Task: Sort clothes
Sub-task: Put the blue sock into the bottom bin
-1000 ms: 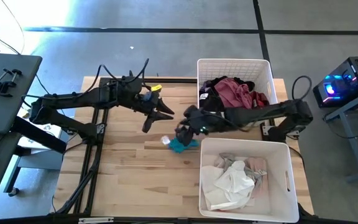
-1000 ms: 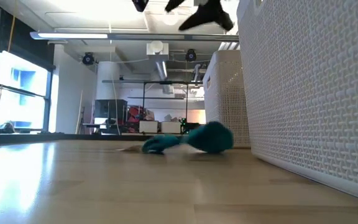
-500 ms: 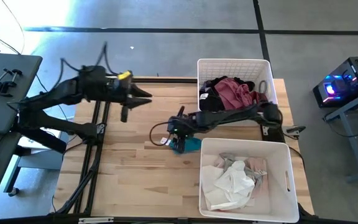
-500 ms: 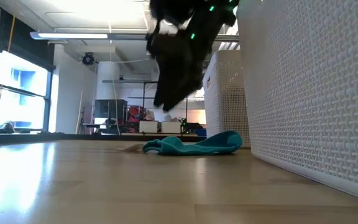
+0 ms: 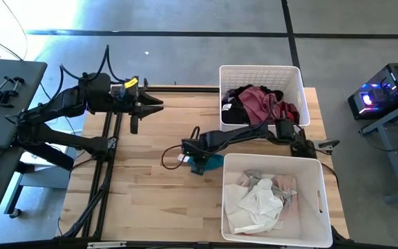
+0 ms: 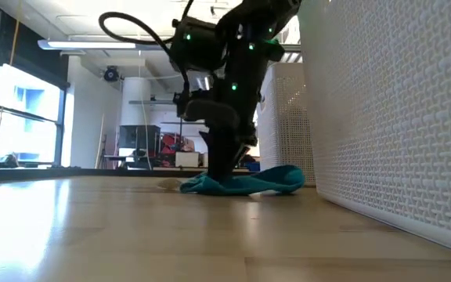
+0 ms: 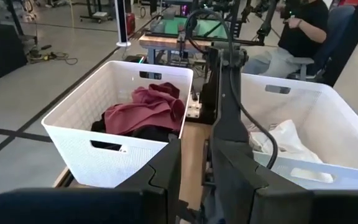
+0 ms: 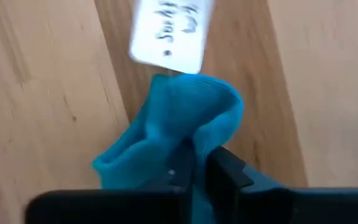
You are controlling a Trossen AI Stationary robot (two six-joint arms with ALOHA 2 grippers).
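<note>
Nearest you, at the table's front right, stands a white rectangular plastic bin with solid walls (image 5: 321, 200). It holds a crumpled heap of white and pale grey fabric garments (image 5: 261, 199).

Just behind that bin's left corner, on the light wooden slatted table top (image 5: 150, 187), lies a small teal soft fabric garment (image 5: 208, 162). A white paper tag with handwriting (image 8: 171, 37) lies flat on the wood just beside it. Your right gripper (image 5: 197, 160) is down on this garment. In the right wrist view its two dark fingers (image 8: 225, 168) are drawn together with a raised fold of the teal cloth pinched between them. In the low view the gripper stands upright on the garment, and the cloth rests on the table.

Farther back on the right stands a second white rectangular plastic bin with a perforated wall (image 5: 292, 75). It contains a maroon fabric garment (image 5: 260, 102) lying on top of black fabric garments (image 5: 235, 111). The right arm crosses the gap between the two bins.

Your left gripper (image 5: 135, 123) hangs over the table's back left, well apart from the teal garment. Its fingers stand slightly parted with nothing between them.

Beyond the table, in the left wrist view, a seated person in a dark top (image 7: 303, 25) is partly visible.
</note>
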